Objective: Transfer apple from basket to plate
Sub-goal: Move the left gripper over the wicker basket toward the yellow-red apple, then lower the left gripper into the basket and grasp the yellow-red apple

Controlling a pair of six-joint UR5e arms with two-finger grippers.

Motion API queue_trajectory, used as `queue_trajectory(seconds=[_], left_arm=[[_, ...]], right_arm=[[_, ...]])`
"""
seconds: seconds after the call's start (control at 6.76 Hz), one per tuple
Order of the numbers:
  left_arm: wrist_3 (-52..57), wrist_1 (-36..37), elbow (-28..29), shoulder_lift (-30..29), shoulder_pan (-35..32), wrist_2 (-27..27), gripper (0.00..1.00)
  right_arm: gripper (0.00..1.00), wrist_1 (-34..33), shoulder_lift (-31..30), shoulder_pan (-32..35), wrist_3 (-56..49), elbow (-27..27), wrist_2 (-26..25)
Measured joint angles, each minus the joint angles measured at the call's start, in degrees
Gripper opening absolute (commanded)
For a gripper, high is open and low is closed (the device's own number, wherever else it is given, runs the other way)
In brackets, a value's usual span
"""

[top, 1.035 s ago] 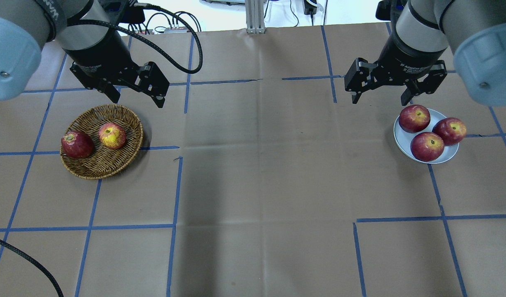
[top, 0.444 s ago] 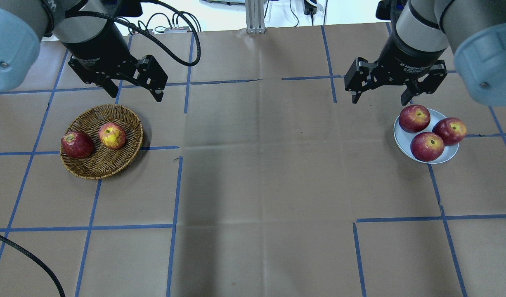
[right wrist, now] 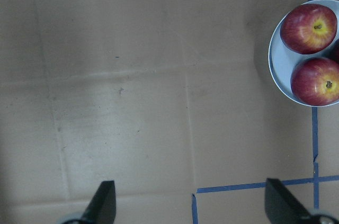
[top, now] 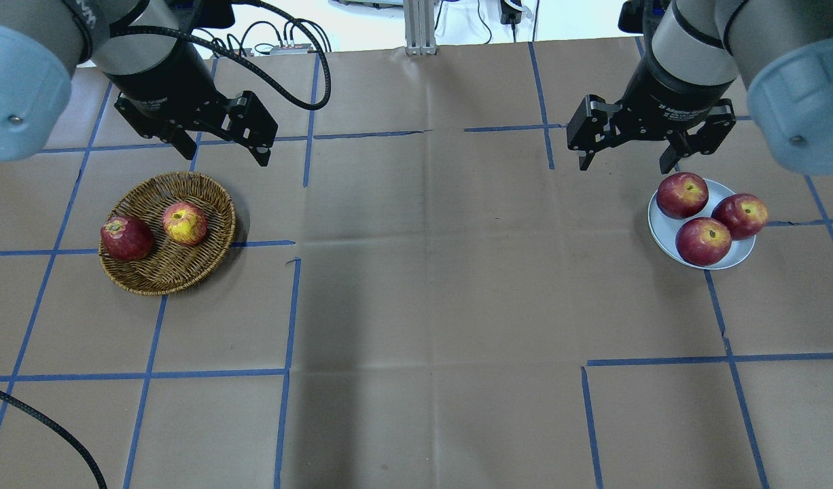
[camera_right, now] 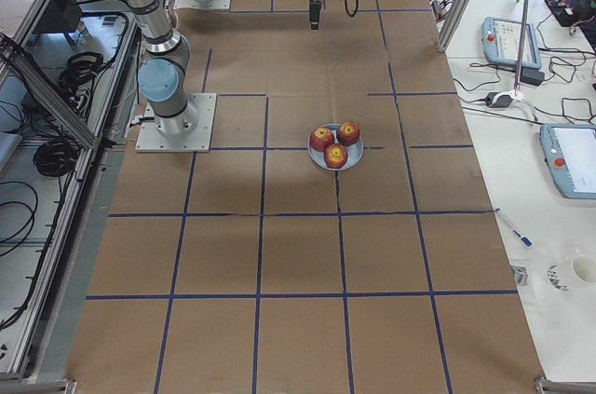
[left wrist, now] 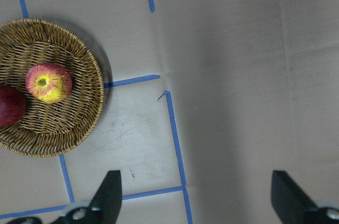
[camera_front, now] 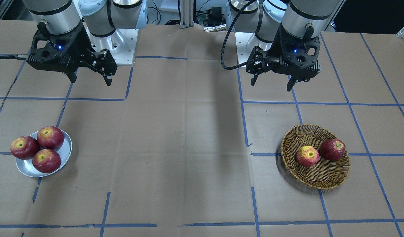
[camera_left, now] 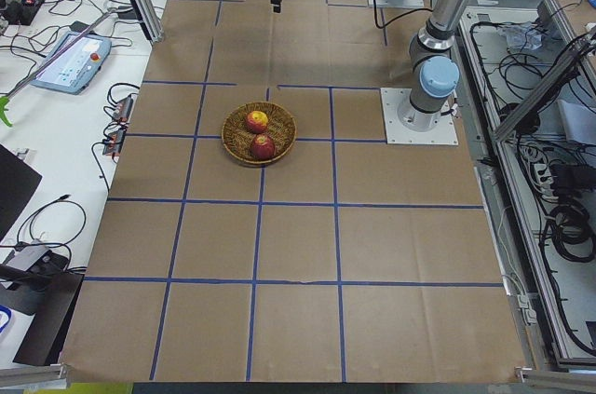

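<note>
Sitting in round tan wicker basket (top: 151, 290): yellow-patched pinkish-red apple (top: 185, 223). Left gripper (top: 225, 156) is hovering near basket, released; right gripper (top: 624, 165) well apart, also released.

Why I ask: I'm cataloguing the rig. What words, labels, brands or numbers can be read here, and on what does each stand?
"2F Adaptive": white print on the black body of the right two-finger pincer, overhead view; what follows it is too blurred to read.
White print on the black left two-finger pincer: too blurred to read.
White letters on a dark band of the grey left arm: cut off at the edge, unreadable.
Nothing else is legible.
</note>
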Motion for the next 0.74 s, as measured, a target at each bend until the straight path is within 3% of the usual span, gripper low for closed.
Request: queue_trajectory(seconds=[0.44, 0.74], left_arm=[[-0.2, 0.9, -3.7, -1.0, 0.2, -0.1, 0.98], [4.7, 8.5, -11.2, -1.0, 3.5, -0.1, 0.99]], right_arm=[[1.0, 0.0, 0.0, 0.0, 0.0, 0.0, 0.0], [1.0, 0.0, 0.0, 0.0, 0.0, 0.0, 0.0]])
